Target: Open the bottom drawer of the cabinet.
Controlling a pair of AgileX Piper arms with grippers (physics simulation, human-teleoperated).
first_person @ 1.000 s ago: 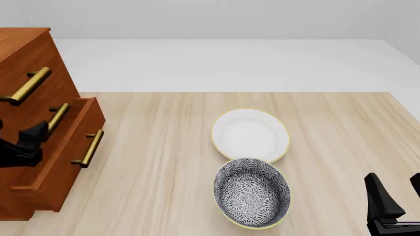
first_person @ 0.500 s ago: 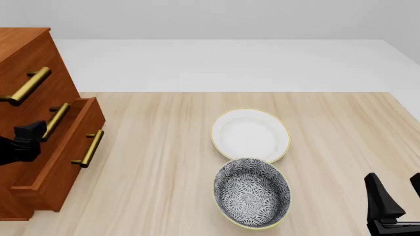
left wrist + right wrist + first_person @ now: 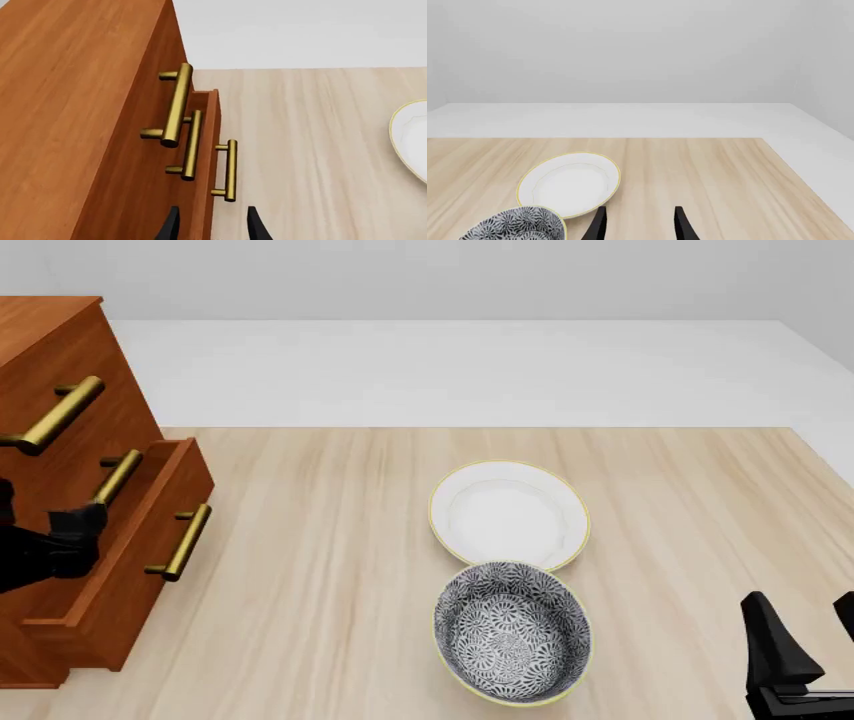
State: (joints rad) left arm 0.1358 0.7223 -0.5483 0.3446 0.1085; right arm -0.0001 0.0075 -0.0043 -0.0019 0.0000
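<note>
1. On my front view the cabinet [image 3: 60, 370] stands at the far left of the worktop [image 3: 334, 540], cut off by the frame edge, so I see only part of its front.
2. The bottom drawer [image 3: 127, 570] sticks out of the cabinet front, partly open; its brass handle [image 3: 183, 540] is in full sight, apart from my left gripper.
3. My left gripper [image 3: 60, 535] shows as a dark shape over the drawer, by the middle handle [image 3: 118, 478]. Most of it is off frame.
4. In the left wrist view its fingers [image 3: 169, 227] are only two black tips at the frame edge, spread apart with the drawer's front edge between them. They hold nothing I can see; whether they touch the wood I cannot tell.
5. My right gripper [image 3: 801, 655] sits low at the near right corner, partly cropped. Its fingers [image 3: 680, 225] stand apart over bare worktop, empty.
6. A white plate [image 3: 509, 514] and a patterned bowl [image 3: 514, 632] lie mid-worktop, rims touching or nearly so.
</note>
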